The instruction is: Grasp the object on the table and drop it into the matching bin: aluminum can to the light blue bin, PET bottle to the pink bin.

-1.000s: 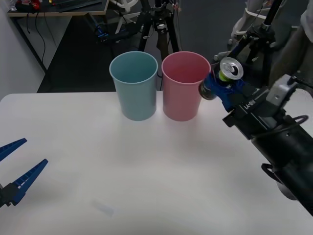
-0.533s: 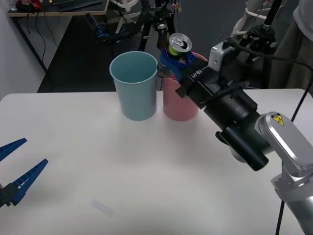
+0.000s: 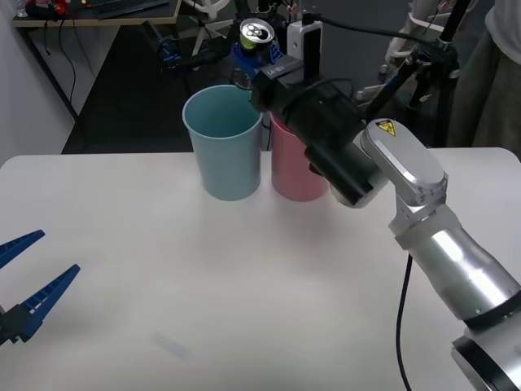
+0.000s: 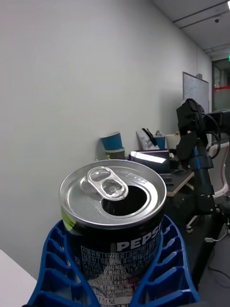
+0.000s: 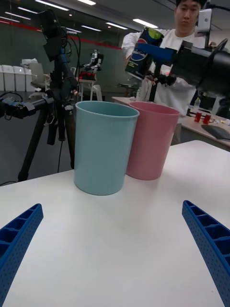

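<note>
My right gripper [image 3: 254, 55] is shut on the aluminum can [image 3: 256, 36], a dark can with a shiny silver top and pull tab [image 4: 113, 182]. It holds the can upright in the air, just above the far right rim of the light blue bin [image 3: 223, 142]. The pink bin [image 3: 298, 167] stands right beside the blue one, partly hidden behind my right arm. Seen from the left wrist, the can [image 5: 142, 52] hangs above both the light blue bin [image 5: 103, 145] and the pink bin [image 5: 151, 138]. My left gripper [image 3: 23, 290] rests open, well above the table's near left.
The white table [image 3: 244, 293] stretches wide in front of the bins. Tripods and stands [image 3: 260, 41] fill the dark floor behind the table. My right arm [image 3: 407, 204] reaches diagonally across the table's right side.
My right gripper has carried the can leftward and upward, from beside the pink bin, over it, to above the light blue bin's rim. The left gripper has not moved.
</note>
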Robot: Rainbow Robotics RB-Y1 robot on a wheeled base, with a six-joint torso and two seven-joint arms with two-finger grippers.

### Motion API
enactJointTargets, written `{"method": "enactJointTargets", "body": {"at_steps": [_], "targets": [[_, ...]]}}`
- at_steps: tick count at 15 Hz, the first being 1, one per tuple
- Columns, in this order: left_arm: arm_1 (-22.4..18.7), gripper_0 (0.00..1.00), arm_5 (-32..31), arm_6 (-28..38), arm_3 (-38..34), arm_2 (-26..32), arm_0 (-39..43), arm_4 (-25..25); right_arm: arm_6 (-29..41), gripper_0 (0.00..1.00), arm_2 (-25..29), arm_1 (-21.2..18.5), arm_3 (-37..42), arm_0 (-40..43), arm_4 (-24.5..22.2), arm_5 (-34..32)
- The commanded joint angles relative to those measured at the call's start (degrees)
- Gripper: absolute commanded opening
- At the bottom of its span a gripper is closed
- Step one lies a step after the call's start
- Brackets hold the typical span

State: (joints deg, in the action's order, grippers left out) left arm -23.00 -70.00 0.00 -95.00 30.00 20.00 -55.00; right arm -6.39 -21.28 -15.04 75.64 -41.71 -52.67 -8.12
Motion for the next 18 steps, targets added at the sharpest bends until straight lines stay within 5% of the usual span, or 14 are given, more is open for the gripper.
{"method": "enactJointTargets", "body": {"at_steps": [1, 12, 13, 14, 18], "targets": [[0.00, 1.00, 0.00, 0.00, 0.00, 0.00, 0.00, 0.00, -0.03, 0.00, -0.08, 1.77, -7.88, -5.40, -0.07, 0.82], [0.00, 1.00, 0.00, 0.00, 0.00, 0.00, 0.00, 0.00, 0.06, 0.00, -4.38, 3.71, -12.80, -8.65, -0.42, 3.46], [0.00, 1.00, 0.00, 0.00, 0.00, 0.00, 0.00, 0.00, -0.20, 0.22, -4.38, 3.71, -12.80, -8.65, -0.51, 3.55], [0.00, 1.00, 0.00, 0.00, 0.00, 0.00, 0.00, 0.00, -0.03, 1.00, -4.38, 3.79, -12.80, -8.65, -0.51, 3.55], [0.00, 1.00, 0.00, 0.00, 0.00, 0.00, 0.00, 0.00, -0.03, 1.00, -4.38, 4.06, -12.80, -8.65, -0.51, 3.55]]}}
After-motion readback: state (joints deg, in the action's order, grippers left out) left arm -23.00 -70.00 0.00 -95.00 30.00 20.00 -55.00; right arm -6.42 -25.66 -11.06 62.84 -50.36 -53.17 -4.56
